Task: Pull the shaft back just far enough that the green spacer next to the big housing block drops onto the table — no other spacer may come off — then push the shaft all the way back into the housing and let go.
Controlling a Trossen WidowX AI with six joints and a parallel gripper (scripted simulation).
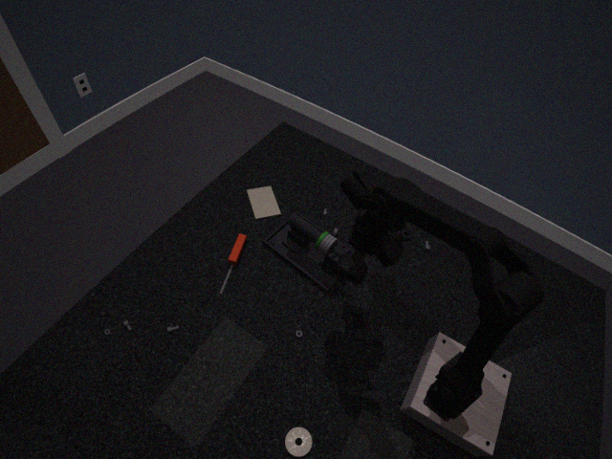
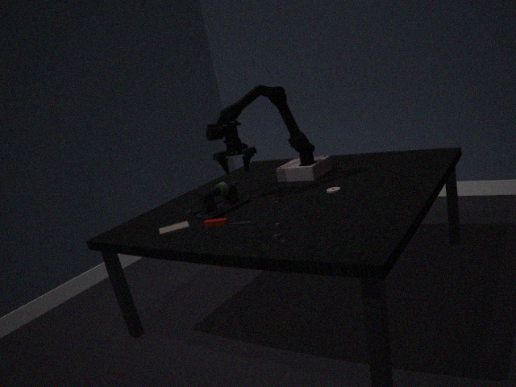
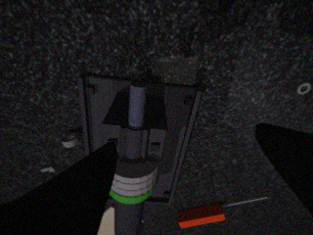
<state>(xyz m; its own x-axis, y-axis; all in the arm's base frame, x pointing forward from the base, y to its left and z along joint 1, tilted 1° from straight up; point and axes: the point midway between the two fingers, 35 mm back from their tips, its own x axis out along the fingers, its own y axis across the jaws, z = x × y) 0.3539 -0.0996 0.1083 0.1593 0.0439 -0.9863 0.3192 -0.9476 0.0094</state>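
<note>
The green spacer (image 1: pixel 321 238) (image 3: pixel 131 199) sits around the shaft line, against the dark cylindrical housing (image 1: pixel 303 229) (image 3: pixel 128 218). Pale grey spacers (image 1: pixel 329 242) (image 3: pixel 132 185) sit beside it, on the side away from the housing. The shaft's blue-grey bare end (image 3: pixel 137 105) sticks out past a dark support in the wrist view. All this stands on a dark rimmed base tray (image 1: pixel 299 269) (image 3: pixel 189 134). My gripper (image 2: pixel 237 171) (image 3: pixel 183 139) is open and empty above the assembly. In the wrist view the left finger is near the spacers, the right finger beyond the tray's side. The shaft inside the housing is hidden.
An orange-handled screwdriver (image 1: pixel 237 248) (image 2: pixel 215 222) (image 3: pixel 201 215) and a pale card (image 1: pixel 264 202) (image 2: pixel 174 227) lie near the tray. Small bolts and washers are scattered around. A white disc (image 1: pixel 290 441) (image 2: pixel 329 190) lies farther off, near the arm's pale base (image 1: pixel 488 395) (image 2: pixel 295 173).
</note>
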